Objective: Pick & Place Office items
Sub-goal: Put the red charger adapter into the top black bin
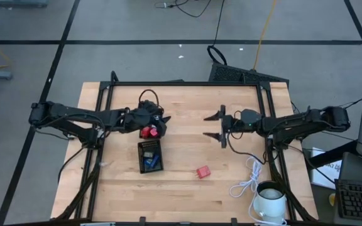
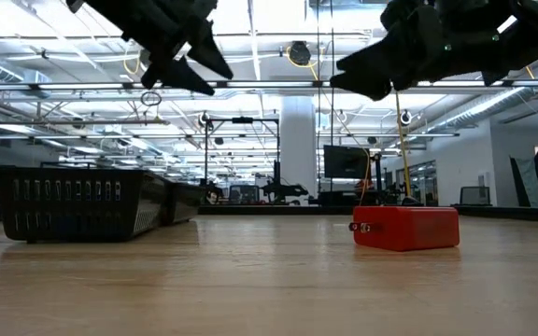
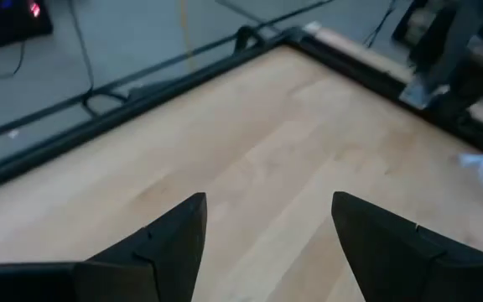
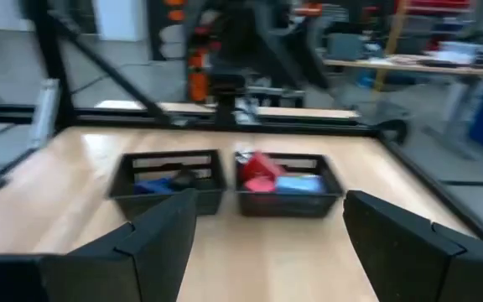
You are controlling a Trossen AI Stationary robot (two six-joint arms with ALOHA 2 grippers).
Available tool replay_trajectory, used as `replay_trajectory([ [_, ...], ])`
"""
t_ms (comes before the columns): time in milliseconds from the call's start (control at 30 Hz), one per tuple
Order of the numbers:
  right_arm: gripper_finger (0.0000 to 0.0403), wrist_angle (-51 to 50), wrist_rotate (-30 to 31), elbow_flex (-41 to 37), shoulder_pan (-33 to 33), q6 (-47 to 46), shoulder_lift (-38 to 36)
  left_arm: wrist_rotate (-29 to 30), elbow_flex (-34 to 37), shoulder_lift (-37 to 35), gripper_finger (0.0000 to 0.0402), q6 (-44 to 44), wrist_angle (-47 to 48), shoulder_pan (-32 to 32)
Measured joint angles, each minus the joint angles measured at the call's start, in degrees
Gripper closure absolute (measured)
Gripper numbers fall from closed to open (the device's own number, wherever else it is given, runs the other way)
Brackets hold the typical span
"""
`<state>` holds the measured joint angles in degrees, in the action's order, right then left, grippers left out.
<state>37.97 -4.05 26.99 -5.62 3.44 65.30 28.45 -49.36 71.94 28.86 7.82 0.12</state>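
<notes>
The left gripper (image 1: 159,119) hangs raised just above the farther black tray (image 1: 150,156), its fingers (image 3: 174,239) spread with nothing between them. Red pieces show in that tray and blue pieces (image 1: 151,161) lie inside the nearer one. One red block (image 1: 203,172) lies on the wooden table (image 1: 187,194), near the tray on the side toward the white mug (image 1: 270,199). The right gripper (image 1: 222,126), jaws apart and empty, moves above the table beyond that block. Likely next is fetching that block: descend straight, straddle it squarely, close gently, lift clear of the tray wall.
</notes>
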Motion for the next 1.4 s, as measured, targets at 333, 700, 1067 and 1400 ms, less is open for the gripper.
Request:
replay_trajectory([
  [333,0.0117,1.64,-3.06,0.69,7.17,0.26,9.68,0.06,0.0,0.02,0.0146,-1.24,-2.95,0.09],
  [700,0.0109,-13.34,-0.64,10.08,17.15,-1.85,16.69,0.08,0.0,0.09,0.0147,-1.77,-2.61,0.22],
  [1067,0.0115,-16.88,-0.66,10.12,23.53,-4.54,24.88,0.07,0.02,0.09,0.0146,-0.64,-2.42,0.26],
  [1400,0.0113,-16.29,-2.87,10.11,23.75,-5.21,30.18,0.07,0.02,0.09,0.0146,0.07,-2.49,0.29],
])
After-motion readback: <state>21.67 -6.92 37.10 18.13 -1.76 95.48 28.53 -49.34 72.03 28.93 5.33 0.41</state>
